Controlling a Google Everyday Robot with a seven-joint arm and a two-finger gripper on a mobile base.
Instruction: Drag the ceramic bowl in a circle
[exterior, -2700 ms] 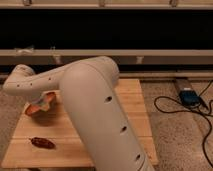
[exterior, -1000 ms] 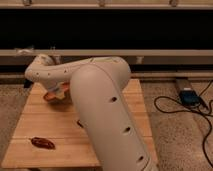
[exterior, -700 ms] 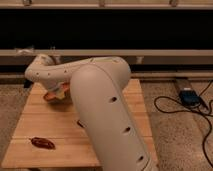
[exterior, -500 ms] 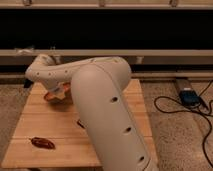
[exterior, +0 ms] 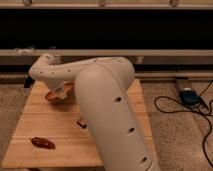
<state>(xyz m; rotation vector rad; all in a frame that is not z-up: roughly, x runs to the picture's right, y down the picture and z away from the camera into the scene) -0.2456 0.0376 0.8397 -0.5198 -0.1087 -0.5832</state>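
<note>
A: Entry, left to right. Front-left of the counter [exterior: 45,117]: a dark red-brown lump [exterior: 42,143], flat on the wood, well apart from everything else. I cannot tell what it is.

B: And the ceramic bowl?

A: The ceramic bowl [exterior: 51,96] is at the far-left part of the counter, near the back edge. Only its left rim and a part of its right rim show. The wrist hides the rest.

B: Claw relative to it?

A: The claw [exterior: 61,90] sits below the wrist, at the bowl, around its middle as far as I can see. So the bowl is directly under the claw and reaches out to both sides of it. Apart or together: cannot tell, the wrist covers it. Contact with the rim is not confirmed either.

B: Long axis?

A: None. The bowl is round, so every drag direction is alike. There is only one arm, so no choice of arm.

B: Anything in the way of a circle?

A: Judgement: the back and left edges of the counter are near, so the loop should open toward the front and right. A small red-and-white scrap [exterior: 81,123] lies front-right of the bowl, just beside the arm [exterior: 112,105]. A wide loop could sweep it. The lump looks far enough away.

B: Off the counter?

A: On the floor to the right, a blue box [exterior: 189,96]. It plays no part in this move.
</note>
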